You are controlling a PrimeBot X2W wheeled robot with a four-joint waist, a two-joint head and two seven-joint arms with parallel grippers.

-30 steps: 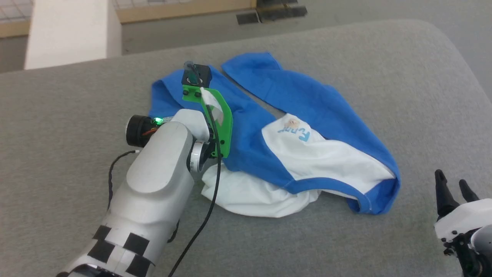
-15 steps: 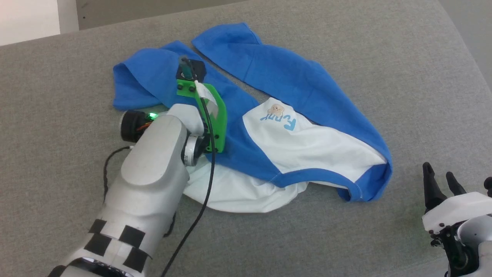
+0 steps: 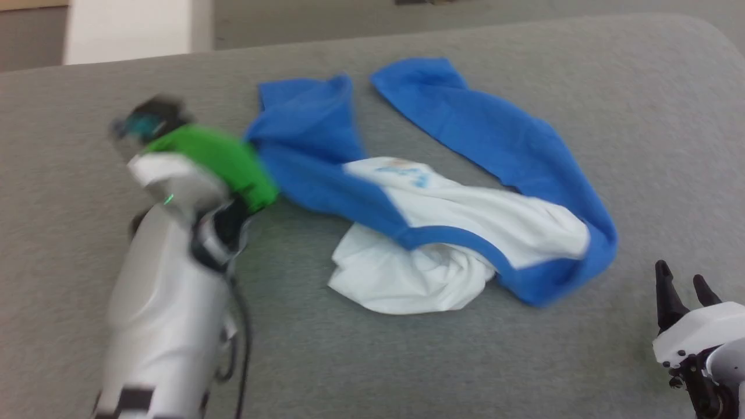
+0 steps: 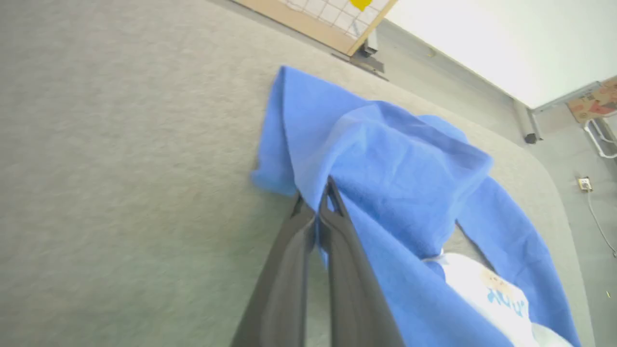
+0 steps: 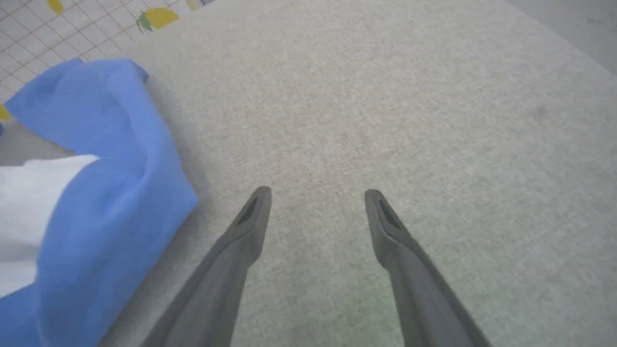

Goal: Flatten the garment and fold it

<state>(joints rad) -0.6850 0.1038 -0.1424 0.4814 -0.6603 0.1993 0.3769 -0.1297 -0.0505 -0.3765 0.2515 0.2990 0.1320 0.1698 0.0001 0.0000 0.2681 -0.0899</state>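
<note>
From my seat the garment [image 3: 460,215] reads as soft matt knit cloth, pretty wrinkly. The table [image 3: 524,361] has a fuzzy grey felt-like cover. The left arm shell [image 3: 157,302] is smooth, glossy white plastic, its bracket [image 3: 227,163] green plastic, and the right gripper [image 5: 315,197] dull dark plastic.

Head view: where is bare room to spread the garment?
Bare grey surface lies near-side of the garment, across to the right tool, and along the far right. Crowded centre-left, where the left tool pinches it.
</note>
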